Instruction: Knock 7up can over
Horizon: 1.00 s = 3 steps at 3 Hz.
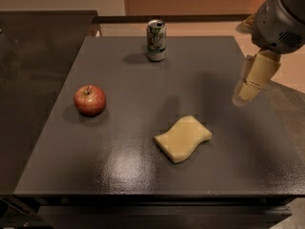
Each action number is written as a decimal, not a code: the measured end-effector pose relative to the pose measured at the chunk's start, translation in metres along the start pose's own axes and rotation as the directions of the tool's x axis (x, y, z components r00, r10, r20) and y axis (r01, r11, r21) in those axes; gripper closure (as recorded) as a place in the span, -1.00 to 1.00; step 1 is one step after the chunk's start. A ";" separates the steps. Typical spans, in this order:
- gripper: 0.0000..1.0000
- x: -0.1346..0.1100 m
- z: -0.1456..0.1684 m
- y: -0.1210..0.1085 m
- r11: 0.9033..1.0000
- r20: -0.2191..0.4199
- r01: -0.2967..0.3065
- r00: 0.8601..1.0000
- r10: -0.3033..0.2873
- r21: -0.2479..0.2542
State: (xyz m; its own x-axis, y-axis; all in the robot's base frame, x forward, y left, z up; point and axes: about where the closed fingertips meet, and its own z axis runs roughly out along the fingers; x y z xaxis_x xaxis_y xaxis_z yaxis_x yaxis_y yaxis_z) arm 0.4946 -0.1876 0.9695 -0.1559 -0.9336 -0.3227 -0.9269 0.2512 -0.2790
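Note:
The 7up can (156, 40), white and green with a silver top rim, stands upright near the far edge of the dark table (143, 166), about the middle. My gripper (249, 87) hangs from the grey arm at the right side of the table, above its surface, well to the right of the can and nearer the camera. It touches nothing.
A red apple (89, 100) sits on the left part of the table. A yellow sponge (183, 138) lies at centre front. A dark counter (28, 80) adjoins the table on the left. Tan floor lies beyond the table's right edge.

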 end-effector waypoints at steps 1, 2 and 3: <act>-1.00 -0.018 0.024 -0.032 1.000 0.051 -0.009 0.999 0.008 0.023; -1.00 -0.039 0.049 -0.064 0.999 0.103 -0.032 0.994 0.028 0.030; -1.00 -0.058 0.078 -0.094 0.998 0.142 -0.063 0.988 0.060 0.017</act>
State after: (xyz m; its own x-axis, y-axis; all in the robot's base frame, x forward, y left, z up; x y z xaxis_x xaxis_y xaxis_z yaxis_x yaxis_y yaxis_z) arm 0.6172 -0.1367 0.9439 -0.1610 -0.8711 -0.4640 -0.9092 0.3138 -0.2737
